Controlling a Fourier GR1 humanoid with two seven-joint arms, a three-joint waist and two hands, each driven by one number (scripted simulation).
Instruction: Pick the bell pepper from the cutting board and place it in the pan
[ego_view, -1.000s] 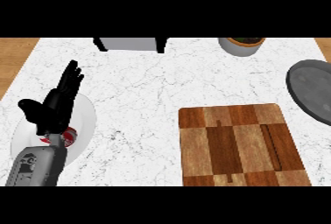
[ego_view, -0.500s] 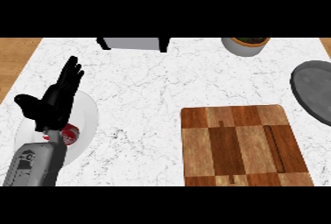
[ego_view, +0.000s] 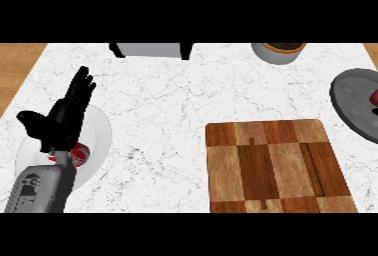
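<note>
White marble with grey veins covers the counter (ego_view: 184, 100), and a strip of wooden floor shows past its far-left corner. A checked wooden board (ego_view: 275, 166) lies at the near right, its top bare. Beyond it, at the right edge, sits the grey pan (ego_view: 354, 107), cut off by the frame; a sliver of red, the pepper (ego_view: 376, 97), rests inside it at the very edge. At the far side stand a grey bowl (ego_view: 279, 51) with something dark in it and a grey box (ego_view: 151, 49) with black ends. On the left lies a white plate (ego_view: 98, 135) holding a small red thing (ego_view: 78, 154), partly hidden by the arm. The left hand (ego_view: 63, 120) rests above that plate, fingers straight and close together, thumb out to the side, holding nothing. Of the right hand only a black fingertip shows, at the right edge by the pepper.
</note>
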